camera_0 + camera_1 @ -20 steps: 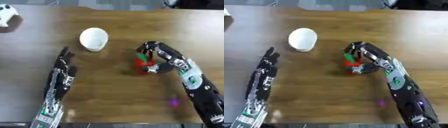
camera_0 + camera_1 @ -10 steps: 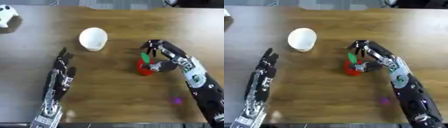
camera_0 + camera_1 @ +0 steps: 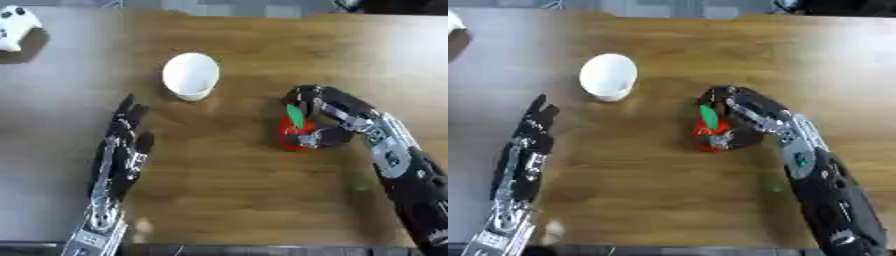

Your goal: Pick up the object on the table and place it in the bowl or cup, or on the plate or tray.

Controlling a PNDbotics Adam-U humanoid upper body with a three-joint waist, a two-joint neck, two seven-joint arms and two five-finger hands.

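The right hand [image 3: 337, 117] curls around a red object with a green leaf [image 3: 296, 131], right of the brown wooden tabletop's [image 3: 262, 60] middle. The left hand [image 3: 122, 145] lies open near its left edge. A white cup [image 3: 191, 76] stands farther back.

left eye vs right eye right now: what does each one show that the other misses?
Only the left eye view shows most of the white game controller at the table's far left corner; the right eye view catches just a white sliver of it at its edge. The right eye view adds nothing of its own. Both show the brown wooden table, the white paper cup, the robot's right hand curled round the red object with a green leaf, and the left hand lying open, fingers straight, on the left.
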